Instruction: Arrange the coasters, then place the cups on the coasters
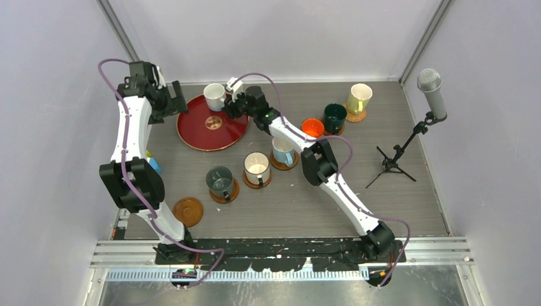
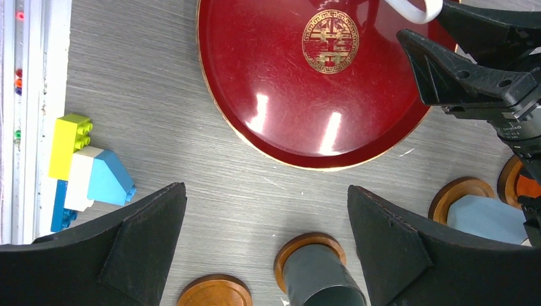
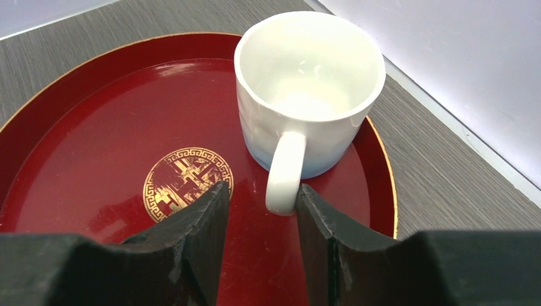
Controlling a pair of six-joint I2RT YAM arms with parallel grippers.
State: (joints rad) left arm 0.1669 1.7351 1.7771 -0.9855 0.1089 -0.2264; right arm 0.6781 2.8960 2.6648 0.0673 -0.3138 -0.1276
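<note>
A lab booth: plain walls (image 1: 268, 32), microphone (image 1: 430, 88) on tripod (image 1: 390, 163).

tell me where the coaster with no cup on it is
In the top view the bare coaster lies near-left, beside the left arm, just left of the grey-green mug.

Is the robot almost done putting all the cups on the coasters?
Nearly. Six cups sit on coasters, from the yellow cup to the grey-green cup. In hand: the right gripper straddles the white cup handle on the red tray, not yet clamped. Left: carrying it to the empty coaster.
</note>
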